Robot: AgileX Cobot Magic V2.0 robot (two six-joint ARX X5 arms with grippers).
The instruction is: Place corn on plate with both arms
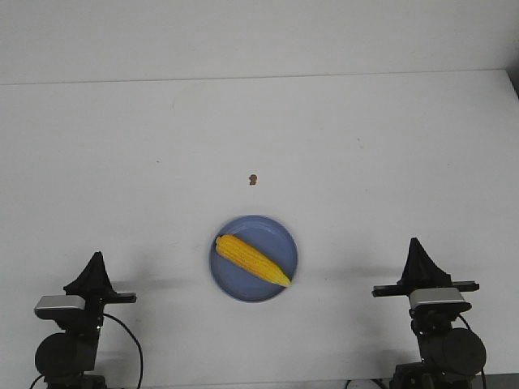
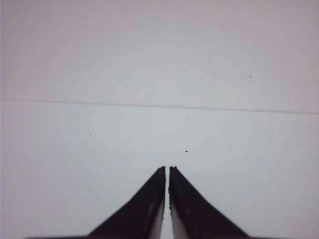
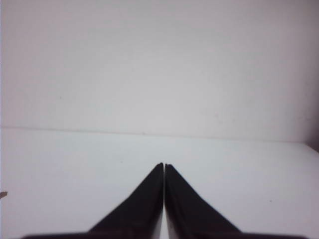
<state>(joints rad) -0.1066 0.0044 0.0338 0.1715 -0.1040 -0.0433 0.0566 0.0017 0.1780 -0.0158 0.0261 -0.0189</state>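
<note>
- The left arm (image 1: 69, 324) stands at the near left corner of the surface (image 1: 122, 146), folded low, with a silver-grey camera module and a black cable at its base.
- The left gripper (image 1: 96, 259) points away toward the far edge. In the left wrist view its jaws stand pressed almost together — only a thin slit of light shows between the two black fingers (image 2: 144, 209), and nothing is held.
- The plate (image 1: 280, 239), round and light blue, sits near the middle of the near edge, between the two arms and well apart from both.
- The corn (image 1: 251, 259) lies on the plate, diagonal: its thick end is toward the left arm, its pointed tip reaches the rim on the near right side.
- A tiny brown speck (image 1: 254, 179) lies on the surface just beyond the plate, toward the far edge.
- The right arm (image 1: 442, 324) stands at the near right corner, folded low as well.
- The right gripper (image 1: 417, 243) also points to the far edge — in the right wrist view its jaws meet at the tips, closed with nothing between them.
</note>
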